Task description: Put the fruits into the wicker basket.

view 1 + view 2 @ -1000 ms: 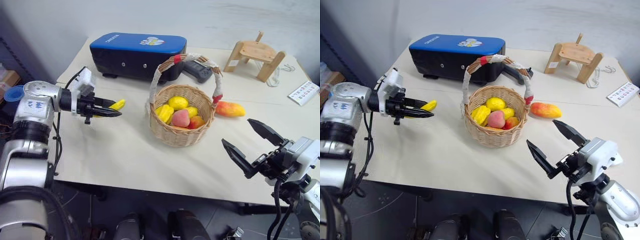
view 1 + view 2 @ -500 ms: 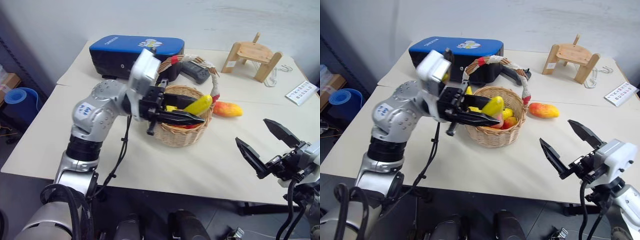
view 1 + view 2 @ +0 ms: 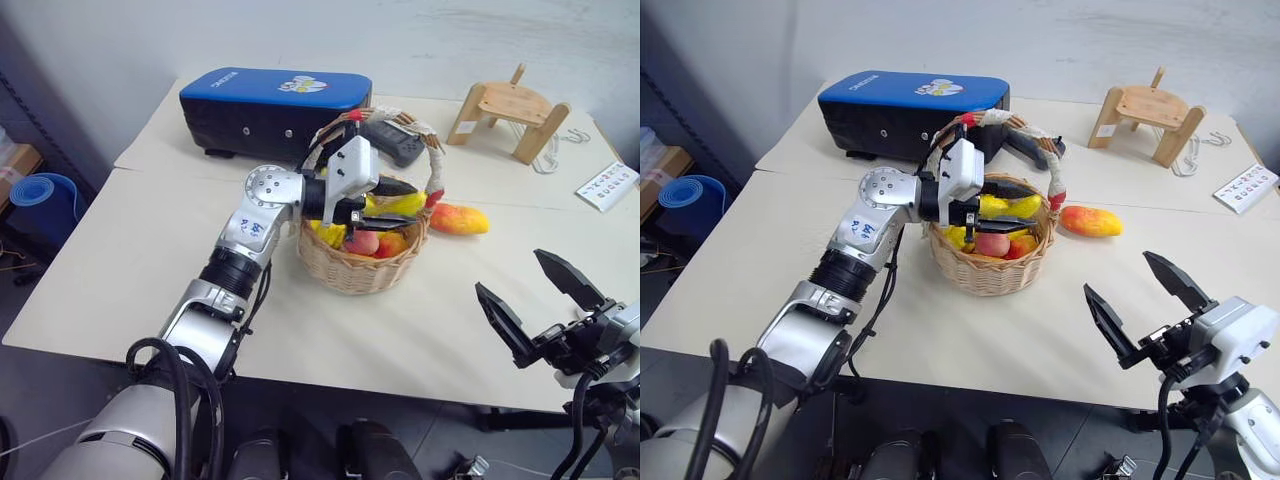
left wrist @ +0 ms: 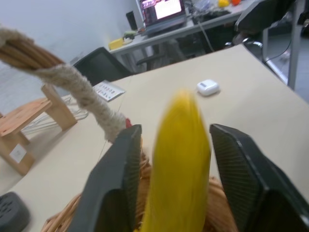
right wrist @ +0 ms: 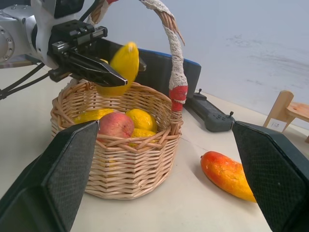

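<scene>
One fruit, the mango (image 3: pixel 460 218), is left on the table (image 3: pixel 150 260), lying just beside the wicker basket (image 3: pixel 362 262) on its right, on the side of the right arm. Several fruits are already seen inside the basket: a pink peach (image 5: pixel 116 124) and small yellow ones (image 5: pixel 139 118) beside it. A banana (image 5: pixel 120 67) is seen over the basket's opening, under the arched handle (image 5: pixel 171 34), between the fingers of the left gripper (image 3: pixel 388 205). In the left wrist view a gap is seen on each side of the banana between the two fingers, so the jaws are judged to be partly parted and the banana on the point of being let go; whether it is gripped at all cannot be told for certain. The right gripper (image 3: pixel 542 305) is held above the table's near edge with its jaws spread wide and nothing between them. The task is judged nearly done: the banana's drop and the mango's transfer remain.
</scene>
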